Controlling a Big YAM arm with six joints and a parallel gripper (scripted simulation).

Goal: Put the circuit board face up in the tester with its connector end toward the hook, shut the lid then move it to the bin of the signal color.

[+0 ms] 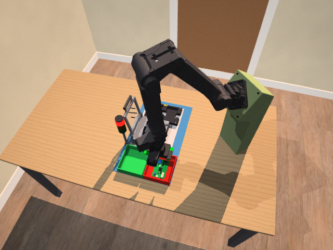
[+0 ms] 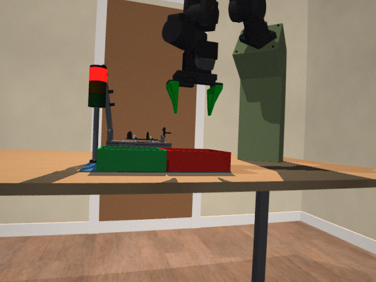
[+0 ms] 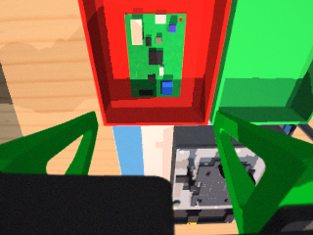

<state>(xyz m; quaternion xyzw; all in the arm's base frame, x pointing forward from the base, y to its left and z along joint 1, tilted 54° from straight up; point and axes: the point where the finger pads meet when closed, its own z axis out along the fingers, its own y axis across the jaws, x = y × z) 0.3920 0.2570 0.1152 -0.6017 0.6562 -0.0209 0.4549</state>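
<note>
The green circuit board (image 3: 156,54) lies flat and face up on the floor of the red bin; it also shows in the top view (image 1: 160,171). My gripper (image 2: 192,98) is open and empty. It hangs well above the bins, its green fingers apart and pointing down, in the wrist view (image 3: 156,166) the right one overlapping the tester's plate (image 3: 210,181). The signal tower (image 2: 97,86) shows red at its top. The tester's lid (image 1: 131,111) stands open. The green bin (image 1: 131,160) beside the red one is empty.
The two bins stand side by side on the blue bench mat (image 1: 185,126) near the table's front. The black tray (image 1: 171,113) lies at the mat's far end. The olive arm pedestal (image 1: 246,113) stands at the right of the table.
</note>
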